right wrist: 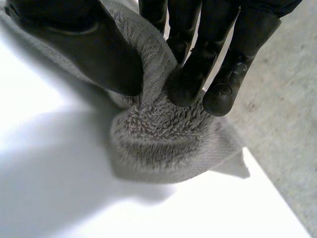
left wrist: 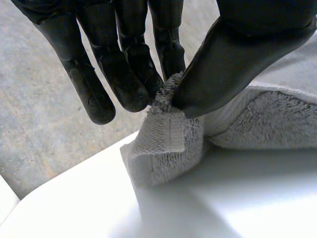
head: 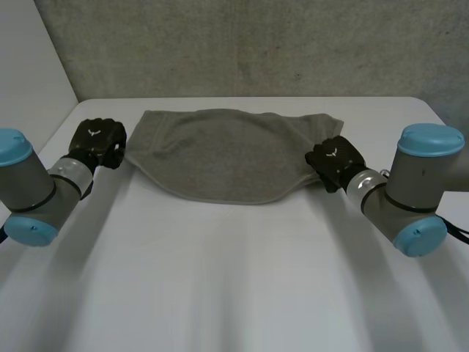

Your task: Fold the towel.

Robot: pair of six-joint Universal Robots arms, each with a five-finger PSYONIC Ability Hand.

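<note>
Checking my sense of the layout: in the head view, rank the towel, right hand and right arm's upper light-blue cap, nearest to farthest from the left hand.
From the left hand:
1. the towel: its corner pinched in that hand's fingers.
2. the right hand: across the towel, pinching its other end.
3. the upper light-blue cap: farthest, on the right arm.

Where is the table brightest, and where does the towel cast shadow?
Head view: the white table looks evenly lit, no hard glare. Left wrist view: shadow on the table under the grey terry towel pinched by the left hand. Right wrist view: table washed white beside the right hand, grey shadow under the towel.
</note>
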